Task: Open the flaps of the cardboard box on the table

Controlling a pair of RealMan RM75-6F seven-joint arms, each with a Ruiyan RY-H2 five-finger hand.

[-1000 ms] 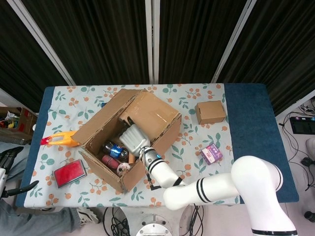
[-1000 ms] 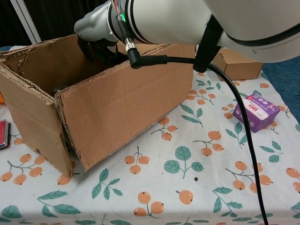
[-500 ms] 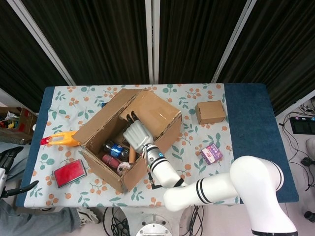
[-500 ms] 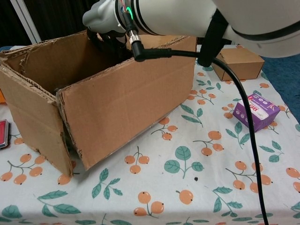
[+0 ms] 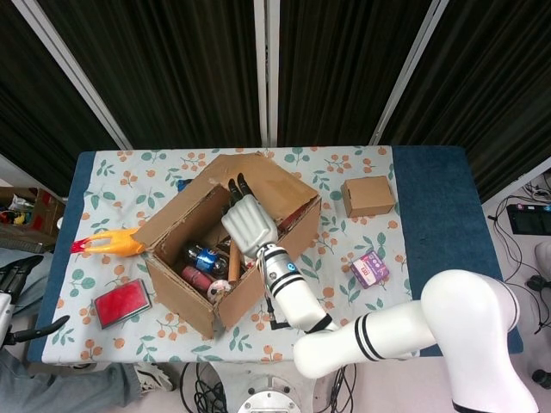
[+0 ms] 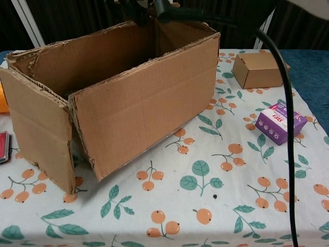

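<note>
The brown cardboard box [image 5: 251, 291] stands at the table's middle left, its top partly uncovered and most of its flaps standing up as high walls [image 6: 144, 110]. Inside lie a dark bottle with a blue label [image 5: 205, 259], a wooden stick [image 5: 233, 258] and red items. My right hand [image 5: 250, 224] hovers over the box's middle, white palm up and dark fingers [image 5: 237, 187] stretched toward the far wall, holding nothing. The chest view shows only its dark fingers [image 6: 129, 7] above the far rim. My left hand [image 5: 19, 292] hangs off the table's left edge with fingers apart and nothing in it.
A small shut cardboard box [image 5: 368, 195] [image 6: 257, 69] sits at the back right. A purple packet [image 5: 370, 268] [image 6: 280, 122] lies right of the big box. An orange rubber chicken and a red flat case [image 5: 121, 303] lie on its left. A black cable [image 6: 284, 103] hangs in front.
My right hand has risen out of the box and moved toward its far wall. The flap that leaned in over the box still leans in.
</note>
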